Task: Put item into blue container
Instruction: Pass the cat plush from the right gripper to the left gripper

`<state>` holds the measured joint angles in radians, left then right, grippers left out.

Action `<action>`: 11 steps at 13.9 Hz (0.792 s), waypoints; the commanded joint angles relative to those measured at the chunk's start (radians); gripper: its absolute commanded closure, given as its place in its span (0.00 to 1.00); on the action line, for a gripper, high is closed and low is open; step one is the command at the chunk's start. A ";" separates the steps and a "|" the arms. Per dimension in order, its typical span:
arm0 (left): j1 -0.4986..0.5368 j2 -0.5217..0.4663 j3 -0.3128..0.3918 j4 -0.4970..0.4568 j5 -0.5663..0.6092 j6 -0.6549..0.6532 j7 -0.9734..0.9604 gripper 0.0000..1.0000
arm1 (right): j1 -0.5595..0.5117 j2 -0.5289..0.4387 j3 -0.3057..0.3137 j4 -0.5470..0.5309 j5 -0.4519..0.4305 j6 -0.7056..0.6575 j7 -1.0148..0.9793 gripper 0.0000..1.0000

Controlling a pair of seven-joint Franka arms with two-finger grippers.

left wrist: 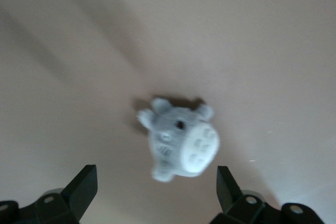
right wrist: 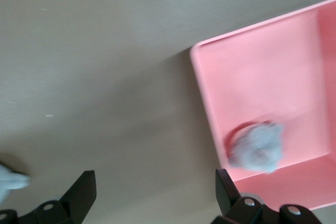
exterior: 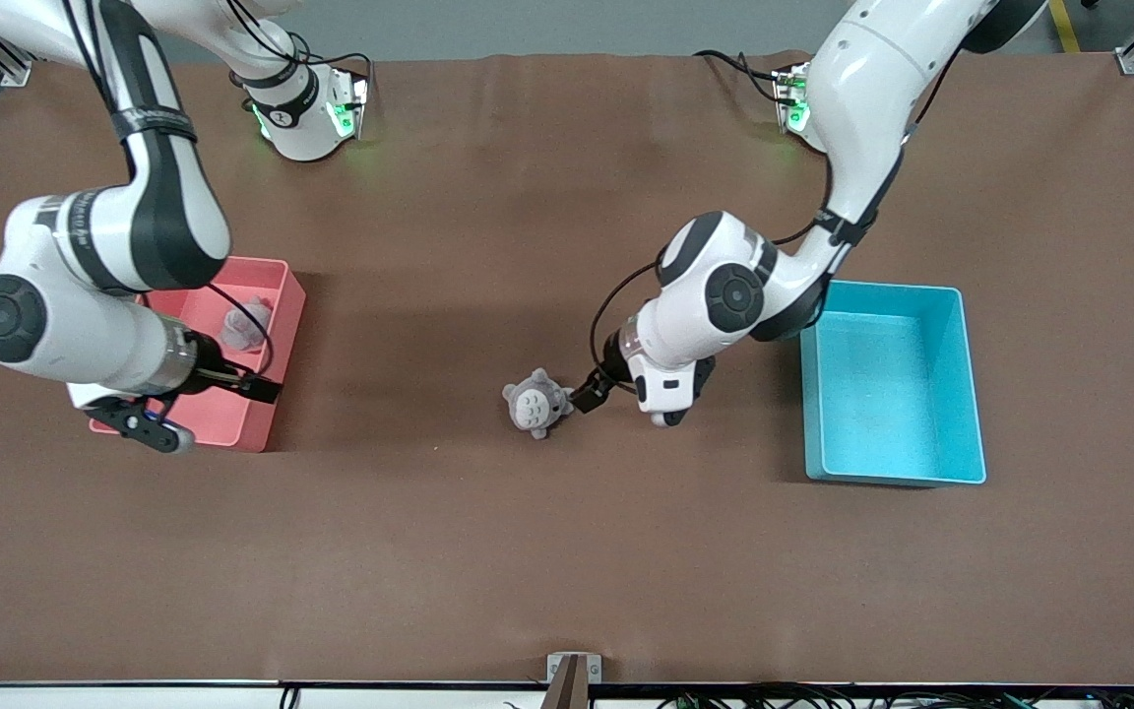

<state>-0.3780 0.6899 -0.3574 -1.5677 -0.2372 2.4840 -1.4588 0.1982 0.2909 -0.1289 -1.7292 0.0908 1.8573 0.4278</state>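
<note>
The grey plush toy (exterior: 537, 402) lies on the brown table (exterior: 488, 551) mid-table, w/ the left gripper (exterior: 589, 391) just beside it at its 3 o'clock. The left wrist view shows the fingers (left wrist: 84, 184) spread wide, toy (left wrist: 178, 140) between them but untouched, face up. The blue container (exterior: 892, 394), at 3 o'clock from the toy, toward the left arm's end, appears only in the front view. The right gripper (exterior: 149, 425) is open over the pink bin (exterior: 272, 295); a second grey plush (right wrist: 257, 148) lies inside.
</note>
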 commanded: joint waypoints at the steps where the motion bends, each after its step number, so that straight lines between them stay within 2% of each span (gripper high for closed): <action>1: -0.076 0.081 0.023 0.037 0.006 0.151 -0.101 0.00 | -0.090 -0.128 0.022 -0.249 -0.031 0.147 -0.134 0.00; 5: -0.234 0.158 0.162 0.073 0.001 0.217 -0.165 0.00 | -0.181 -0.167 0.023 -0.513 -0.039 0.440 -0.254 0.00; 8: -0.260 0.198 0.179 0.112 0.002 0.246 -0.173 0.01 | -0.204 -0.154 0.025 -0.604 -0.036 0.528 -0.254 0.00; 9: -0.265 0.204 0.179 0.110 0.004 0.283 -0.173 0.05 | -0.204 -0.154 0.025 -0.624 -0.033 0.533 -0.254 0.00; 10: -0.269 0.215 0.179 0.110 0.004 0.308 -0.173 0.13 | -0.204 -0.151 0.026 -0.635 -0.028 0.534 -0.254 0.00; 11: -0.275 0.223 0.179 0.110 0.004 0.315 -0.172 0.25 | -0.204 -0.144 0.026 -0.645 -0.025 0.536 -0.253 0.00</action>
<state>-0.6329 0.8823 -0.1890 -1.4866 -0.2372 2.7681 -1.6177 0.0149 0.1811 -0.1243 -2.3233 0.0644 2.3793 0.1782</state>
